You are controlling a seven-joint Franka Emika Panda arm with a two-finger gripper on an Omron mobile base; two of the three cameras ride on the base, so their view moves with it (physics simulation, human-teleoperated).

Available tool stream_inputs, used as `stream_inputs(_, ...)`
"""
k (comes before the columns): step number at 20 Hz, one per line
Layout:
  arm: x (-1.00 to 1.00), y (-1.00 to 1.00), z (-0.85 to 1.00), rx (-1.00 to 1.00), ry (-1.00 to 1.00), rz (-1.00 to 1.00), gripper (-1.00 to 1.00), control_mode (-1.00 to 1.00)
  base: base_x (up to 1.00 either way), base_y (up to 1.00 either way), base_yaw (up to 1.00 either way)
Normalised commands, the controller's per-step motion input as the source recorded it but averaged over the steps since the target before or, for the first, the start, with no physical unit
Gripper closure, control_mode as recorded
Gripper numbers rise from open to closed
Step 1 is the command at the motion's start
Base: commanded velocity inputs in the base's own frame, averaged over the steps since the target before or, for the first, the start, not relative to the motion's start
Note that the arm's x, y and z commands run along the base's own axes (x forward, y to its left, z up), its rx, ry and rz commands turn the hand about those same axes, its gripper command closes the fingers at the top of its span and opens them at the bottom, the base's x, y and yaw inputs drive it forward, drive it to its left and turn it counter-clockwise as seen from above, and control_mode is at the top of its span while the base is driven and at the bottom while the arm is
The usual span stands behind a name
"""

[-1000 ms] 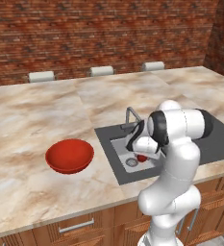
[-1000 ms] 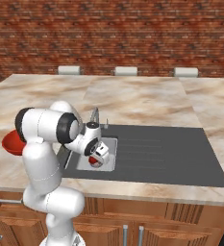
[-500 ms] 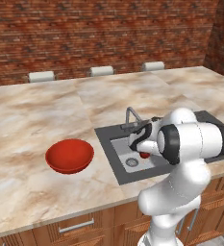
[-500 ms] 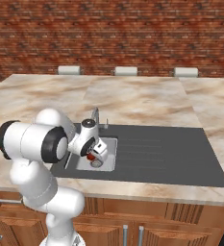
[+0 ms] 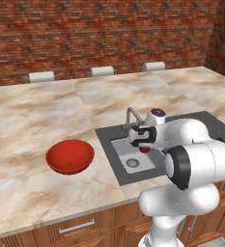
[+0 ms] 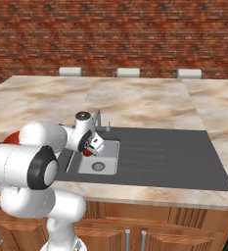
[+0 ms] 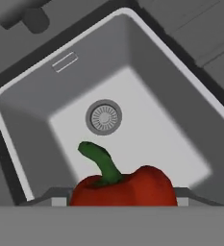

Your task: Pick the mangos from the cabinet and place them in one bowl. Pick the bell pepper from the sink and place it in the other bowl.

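The dark red bell pepper (image 7: 125, 188) with its green stem sits between my fingertips, held just above the sink (image 7: 31, 144) and its round drain (image 7: 104, 116). My gripper (image 5: 144, 144) is shut on the bell pepper (image 5: 144, 150) over the basin (image 5: 125, 150), beside the faucet (image 5: 131, 116). From the right, the gripper (image 6: 92, 145) and the pepper (image 6: 87, 152) hang over the sink (image 6: 105, 165). The shallow red bowl (image 5: 69, 156) rests on the counter left of the sink. The mangos, the cabinet and the pale grey-green bowl are out of view.
A dark drainboard (image 6: 164, 157) stretches right of the basin. The marble counter (image 5: 46, 111) runs wide to the left and back, up to a brick wall (image 5: 109, 34). Drawers with metal handles (image 5: 76, 226) line the front edge.
The arm's big elbow joint has swung down and toward the cameras. The hand has kept the pepper and shifted only slightly up over the sink.
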Motion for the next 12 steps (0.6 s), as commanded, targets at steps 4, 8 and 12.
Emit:
stream_inputs(4, -0.34, 0.03, 0.61, 0.0, 0.07, 0.04, 1.0, -1.0, 0.0, 0.0, 0.0)
stream_inputs(8, -0.41, 0.08, 0.7, 0.0, 0.06, 0.06, 1.0, -1.0, 0.0, 0.0, 0.0)
stream_inputs(12, -0.46, 0.19, 0.67, -0.01, 0.01, 0.13, 1.0, -1.0, 0.0, 0.0, 0.0)
